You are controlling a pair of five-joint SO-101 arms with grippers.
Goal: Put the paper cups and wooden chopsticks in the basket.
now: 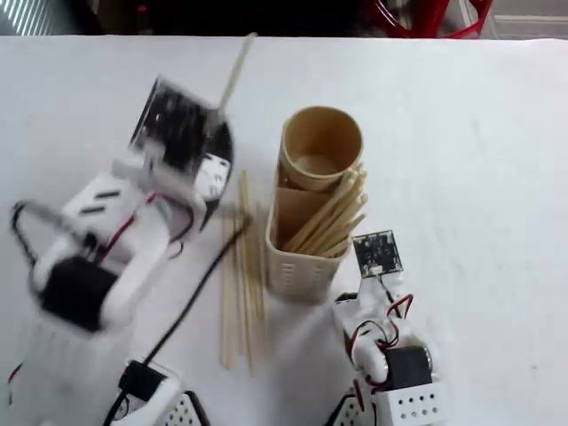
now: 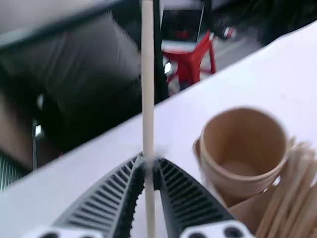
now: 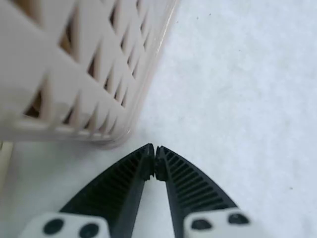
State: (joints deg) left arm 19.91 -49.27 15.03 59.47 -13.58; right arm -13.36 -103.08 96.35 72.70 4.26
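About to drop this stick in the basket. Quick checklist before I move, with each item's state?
1. Left gripper grip on held chopstick: ok, jaws shut on it.
2. Basket upright: ok.
3. Paper cups inside basket: ok.
4. Room beside the bundled chopsticks: ok, gap shows.
5. Right gripper clear: ok, jaws shut, low beside the basket.
6. Loose chopsticks cleared: not ok, several on the table.

A red chair stands beyond the white table.
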